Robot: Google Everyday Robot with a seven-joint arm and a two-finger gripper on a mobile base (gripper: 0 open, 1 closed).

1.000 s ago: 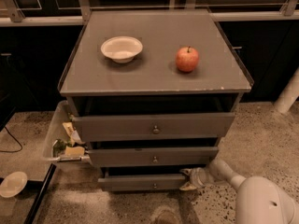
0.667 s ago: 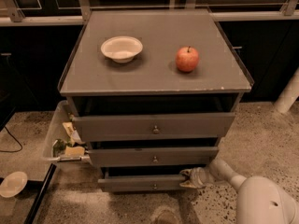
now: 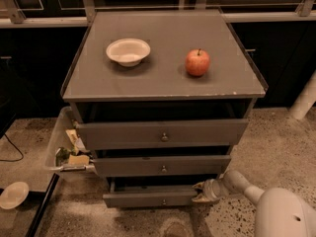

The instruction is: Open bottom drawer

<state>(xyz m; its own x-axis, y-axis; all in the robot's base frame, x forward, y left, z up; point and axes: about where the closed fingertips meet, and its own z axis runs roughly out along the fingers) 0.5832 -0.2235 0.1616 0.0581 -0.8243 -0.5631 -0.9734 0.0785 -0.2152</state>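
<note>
The single camera view looks down on a grey desk (image 3: 163,83) with three drawers. The gripper (image 3: 200,192) sits low at the right, reaching in on its pale arm (image 3: 239,182) from the lower right corner. It meets the right end of the bottom drawer (image 3: 148,199). That end lies immediately left of the gripper, and the drawer's small round knob (image 3: 164,201) is further left, apart from it.

I judge that the gripper is placed here to work the drawer by its end edge rather than by the knob (an awkward purchase, likely to slip). Whether the gripper is closed on the drawer front or only pressed against it cannot be told.

A dark gap shows above the drawer front. How far out the drawer stands is hard to judge from this angle, so the pull looks unfinished.

Up and left of the gripper are the middle drawer (image 3: 163,166) and the top drawer (image 3: 163,132), both well clear of the work. Far above the gripper, on the desk top, stand a white bowl (image 3: 128,51) and a red apple (image 3: 197,62). A sharp tug could roll the apple.
</note>
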